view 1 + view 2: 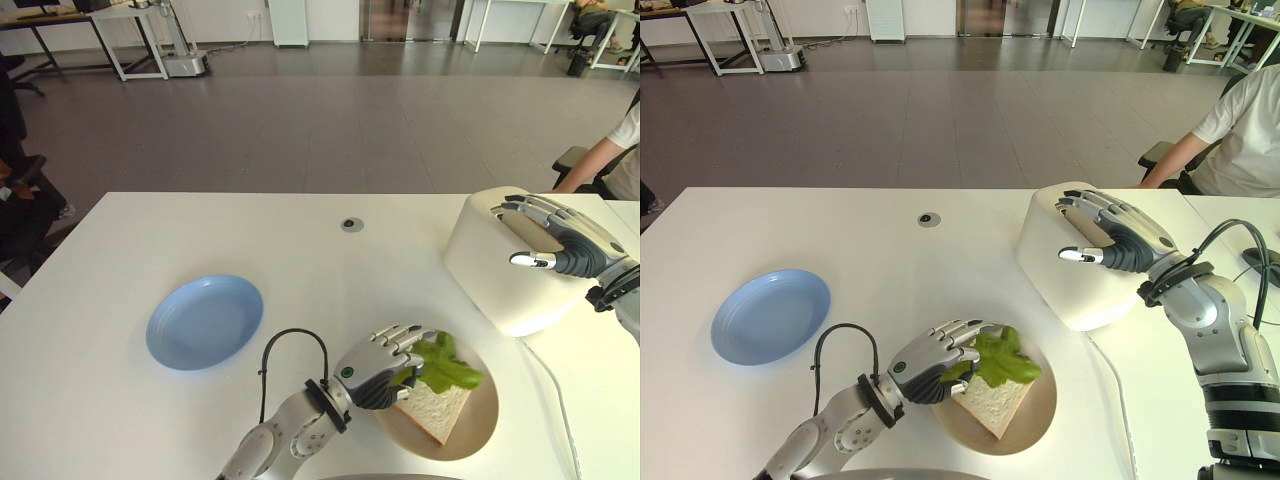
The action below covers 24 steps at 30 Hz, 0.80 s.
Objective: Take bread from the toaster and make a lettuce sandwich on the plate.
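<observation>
left hand (372, 368) holds lettuce (450, 368) on bread (436, 408) | right hand (565, 240) over toaster (482, 268)

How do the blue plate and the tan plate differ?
Colour: the blue plate is pale blue, the tan plate beige. Load: the blue plate is bare; the tan plate carries a bread slice topped with lettuce, which the left robot hand grips. Place: the blue plate lies to the left, the tan plate beside the toaster. Both are round, flat on the table.
</observation>
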### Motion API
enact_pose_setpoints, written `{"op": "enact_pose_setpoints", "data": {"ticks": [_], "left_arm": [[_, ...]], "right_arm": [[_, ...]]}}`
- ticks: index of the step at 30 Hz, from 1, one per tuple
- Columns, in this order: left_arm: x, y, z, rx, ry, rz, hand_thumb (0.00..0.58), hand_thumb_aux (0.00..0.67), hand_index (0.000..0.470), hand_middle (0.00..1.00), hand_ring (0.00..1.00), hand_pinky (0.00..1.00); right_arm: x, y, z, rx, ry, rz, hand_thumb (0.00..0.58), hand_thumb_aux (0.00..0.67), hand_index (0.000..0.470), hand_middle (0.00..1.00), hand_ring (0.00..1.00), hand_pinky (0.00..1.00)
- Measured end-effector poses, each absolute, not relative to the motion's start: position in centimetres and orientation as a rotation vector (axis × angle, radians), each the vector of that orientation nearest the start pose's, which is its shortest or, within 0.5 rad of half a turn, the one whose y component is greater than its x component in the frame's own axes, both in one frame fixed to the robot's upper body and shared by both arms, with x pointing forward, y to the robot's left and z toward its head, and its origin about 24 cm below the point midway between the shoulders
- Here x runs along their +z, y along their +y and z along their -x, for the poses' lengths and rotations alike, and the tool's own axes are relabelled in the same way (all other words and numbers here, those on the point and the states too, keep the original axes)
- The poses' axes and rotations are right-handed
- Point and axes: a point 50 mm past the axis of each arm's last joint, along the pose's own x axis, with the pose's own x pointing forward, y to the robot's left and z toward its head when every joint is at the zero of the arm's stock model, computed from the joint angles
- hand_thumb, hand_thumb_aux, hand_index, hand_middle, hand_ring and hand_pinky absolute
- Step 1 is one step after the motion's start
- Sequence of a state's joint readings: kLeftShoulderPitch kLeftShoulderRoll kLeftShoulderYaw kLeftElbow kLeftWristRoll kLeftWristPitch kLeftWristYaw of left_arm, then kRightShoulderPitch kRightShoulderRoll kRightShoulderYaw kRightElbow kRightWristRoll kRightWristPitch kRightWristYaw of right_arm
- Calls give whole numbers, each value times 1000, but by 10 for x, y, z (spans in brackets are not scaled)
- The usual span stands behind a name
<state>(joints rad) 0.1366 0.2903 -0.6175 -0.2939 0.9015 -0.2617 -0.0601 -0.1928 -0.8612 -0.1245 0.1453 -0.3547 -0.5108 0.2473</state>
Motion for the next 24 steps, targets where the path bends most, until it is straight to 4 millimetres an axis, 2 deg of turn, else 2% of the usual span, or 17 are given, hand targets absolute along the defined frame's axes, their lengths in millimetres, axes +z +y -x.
{"op": "enact_pose_setpoints", "data": {"ticks": [9,10,11,12,13,21,24], "left_arm": [[55,32,-153,-810,-508,-949,580,662,464,0,0,0],[50,32,-153,-816,-490,-967,436,336,236,0,0,0],[47,33,-153,-818,-476,-980,198,126,88,0,0,0],[46,33,-154,-817,-471,-993,144,89,63,0,0,0],[46,33,-154,-814,-467,-1002,0,0,0,0,0,0],[52,39,-156,-773,-473,-1032,0,0,0,0,0,0],[56,40,-152,-760,-486,-1033,0,0,0,0,0,0]], "right_arm": [[166,-273,-271,299,-371,1274,0,0,0,0,0,0],[165,-273,-271,303,-369,1273,0,0,0,0,0,0],[164,-272,-272,307,-368,1272,0,0,0,0,0,0],[164,-272,-272,308,-369,1272,0,0,0,0,0,0],[164,-272,-272,309,-368,1272,0,0,0,0,0,0],[165,-273,-272,306,-369,1272,0,0,0,0,0,0],[176,-279,-272,221,-398,1283,0,0,0,0,0,0]]}}
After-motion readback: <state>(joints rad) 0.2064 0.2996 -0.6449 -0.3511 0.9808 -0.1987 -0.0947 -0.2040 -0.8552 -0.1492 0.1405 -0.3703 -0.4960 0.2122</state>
